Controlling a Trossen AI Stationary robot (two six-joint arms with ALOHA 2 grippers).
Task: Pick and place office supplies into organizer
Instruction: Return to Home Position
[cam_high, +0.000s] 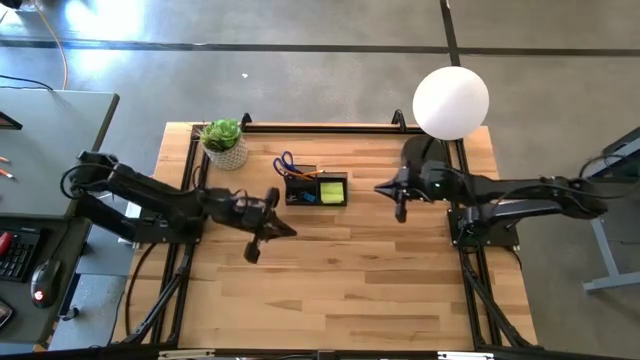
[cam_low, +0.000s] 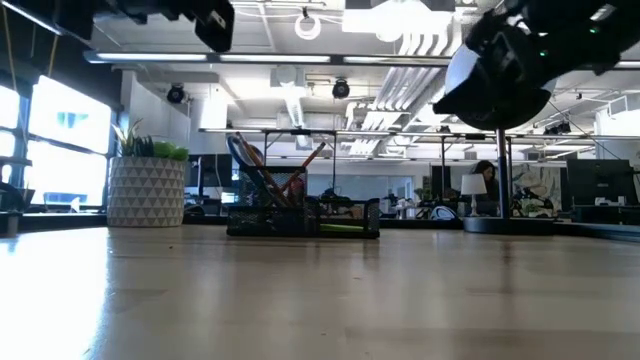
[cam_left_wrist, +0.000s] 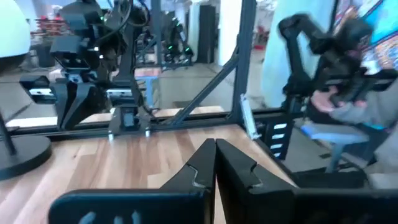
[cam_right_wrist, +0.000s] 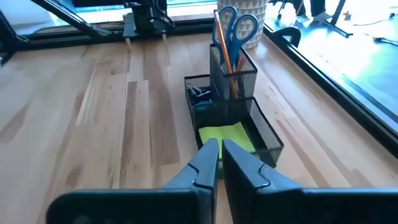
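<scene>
The black mesh organizer (cam_high: 316, 189) stands on the table toward its far edge, also seen in the right wrist view (cam_right_wrist: 231, 115) and the low view (cam_low: 303, 214). Blue-handled scissors (cam_right_wrist: 236, 25) and orange pencils (cam_right_wrist: 222, 46) stand upright in its taller section. The yellow-green sticky note pad (cam_right_wrist: 225, 135) lies in the long tray, and black binder clips (cam_right_wrist: 198, 93) sit in a small compartment. My left gripper (cam_high: 268, 232) hovers shut over the table near of the organizer (cam_left_wrist: 216, 163). My right gripper (cam_high: 400, 207) hovers shut to the organizer's right (cam_right_wrist: 220, 160).
A potted green plant (cam_high: 224, 142) stands at the far left corner. A lamp with a white globe (cam_high: 451, 101) and a black round base (cam_low: 495, 224) stands at the far right. A person sits beyond the table in the left wrist view (cam_left_wrist: 348, 99). Bare wood lies across the near half.
</scene>
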